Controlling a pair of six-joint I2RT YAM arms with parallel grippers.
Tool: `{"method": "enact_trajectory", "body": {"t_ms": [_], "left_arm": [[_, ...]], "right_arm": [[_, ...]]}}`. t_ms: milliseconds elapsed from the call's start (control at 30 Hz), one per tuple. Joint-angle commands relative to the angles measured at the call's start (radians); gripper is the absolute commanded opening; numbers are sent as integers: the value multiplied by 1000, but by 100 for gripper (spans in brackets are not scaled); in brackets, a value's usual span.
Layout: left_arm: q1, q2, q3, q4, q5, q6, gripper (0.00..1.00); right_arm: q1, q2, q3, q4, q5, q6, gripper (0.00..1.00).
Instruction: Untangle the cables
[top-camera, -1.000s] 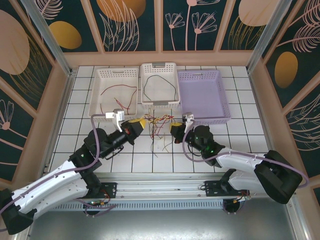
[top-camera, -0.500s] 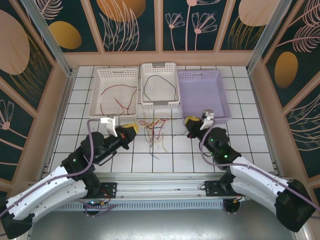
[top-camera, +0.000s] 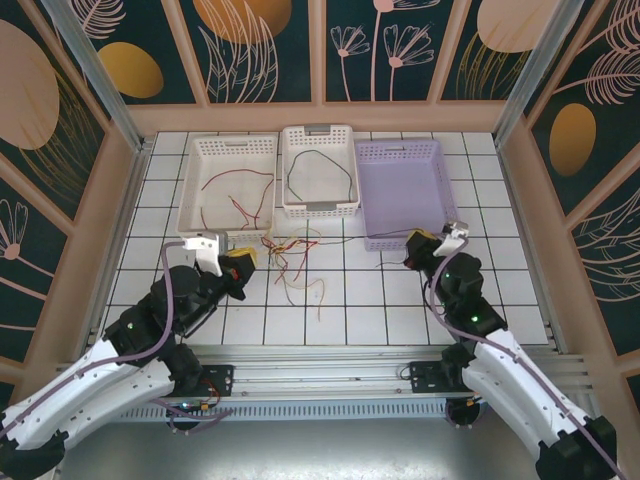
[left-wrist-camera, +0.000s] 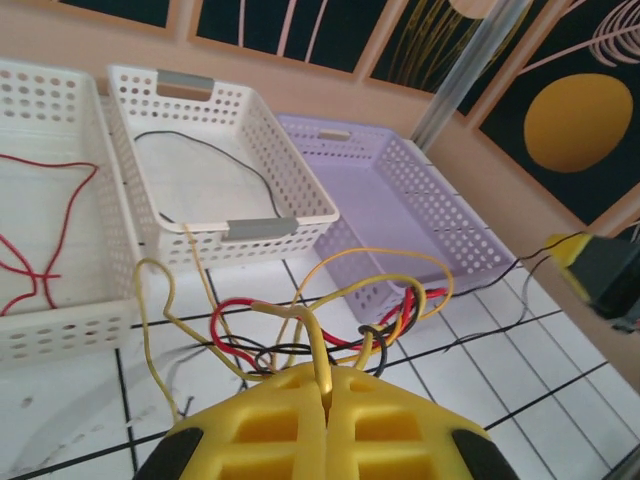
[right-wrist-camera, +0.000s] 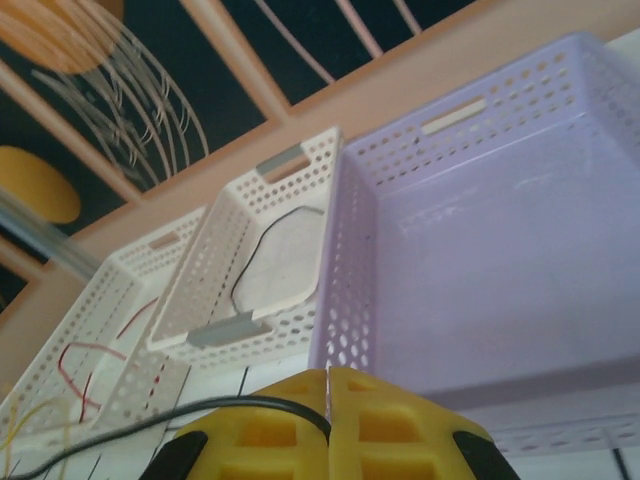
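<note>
A loose tangle of red, black and yellow cables (top-camera: 295, 250) lies on the tiles in front of the baskets. My left gripper (top-camera: 240, 265) sits to its left, shut on a yellow cable (left-wrist-camera: 318, 345) that rises out of the knot (left-wrist-camera: 385, 320) into the closed fingertips of that gripper (left-wrist-camera: 325, 375). My right gripper (top-camera: 415, 243) is at the purple basket's front right, shut on a black cable (right-wrist-camera: 240, 405) that runs taut from the tangle along the basket's front (top-camera: 385, 237). In the right wrist view the cable enters the seam of that gripper (right-wrist-camera: 328, 375).
Three baskets stand in a row at the back. The left white basket (top-camera: 190, 190) holds a red cable. The middle white basket (top-camera: 318, 208) holds a black cable (left-wrist-camera: 205, 143). The purple basket (top-camera: 440, 185) holds nothing. Wooden walls enclose the tiled table.
Both grippers have drawn apart, the left one to the left and the right one to the right. The black cable has stretched out of the tangle, which has spread and shifted left.
</note>
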Motion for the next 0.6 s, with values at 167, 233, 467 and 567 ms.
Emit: {"method": "enact_trajectory", "body": {"t_ms": [167,233,467,567], "left_arm": [[3,-29,49,-89,-106,73,0],[1,-33,54,-95,-112,80,0],[2,-26,78,-136,-147,106,0],[1,-32,70,-145,-159,109,0]], "right_arm": [[-140,-97,141,-200,68,29,0],[-176,-101,172,-232,52,26,0],[-268,-103,295,-337,38,29,0],[-307,-101,362,-374,38,31,0]]}}
